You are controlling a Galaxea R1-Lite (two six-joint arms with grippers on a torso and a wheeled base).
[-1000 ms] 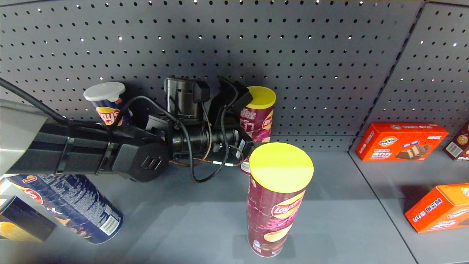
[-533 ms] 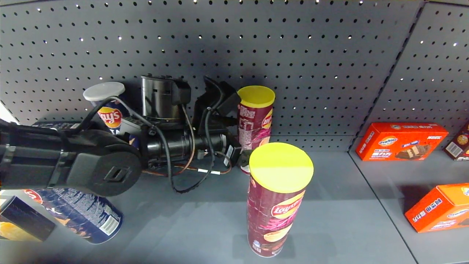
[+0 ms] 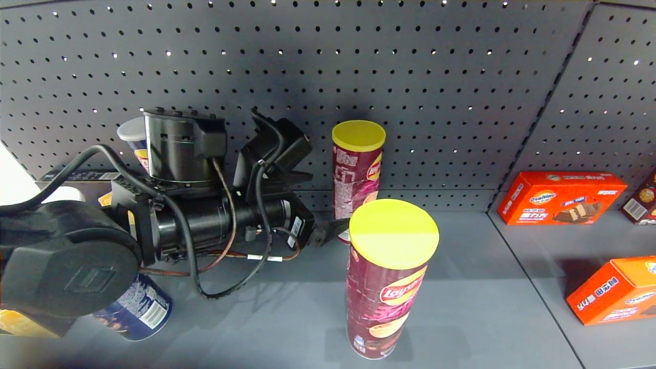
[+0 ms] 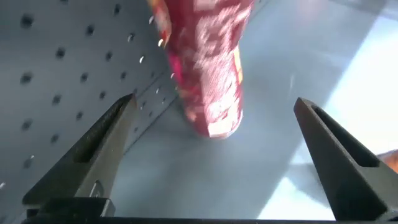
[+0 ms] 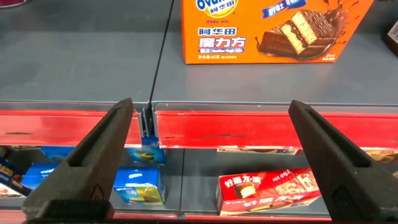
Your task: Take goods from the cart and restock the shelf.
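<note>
Grey perforated backboard (image 3: 410, 77) and a grey shelf (image 3: 487, 307) fill the head view. At centre an upright crisp can (image 3: 357, 169) with a purple-red label and a yellow lid stands against the backboard. The left gripper (image 3: 322, 205) sits just to its left, level with the can's lower half, with its fingers spread and nothing between them. The can's long axis is vertical and the gripper points at it sideways, so the left arm is plainly the nearer one. A second, matching can (image 3: 387, 287) stands lower in the frame, close to the gripper in view. At lower left a blue can (image 3: 136, 312) stands upright, and a white-lidded can (image 3: 130, 134) peeks out behind the arm. Two orange boxes (image 3: 561, 197) rest at the right edge. All carry logos and small print.

From the left wrist, the can's base sits on the shelf straight ahead, beyond the tips and centred in the gap, apart from both fingers (image 4: 93, 155). I judge it placed and let go.

From the right wrist, the right gripper (image 5: 211, 104) is spread wide and empty. It faces a red shelf rail (image 5: 249, 127), with an orange wafer box (image 5: 273, 31) above and smaller blue and red boxes (image 5: 134, 186) below.
</note>
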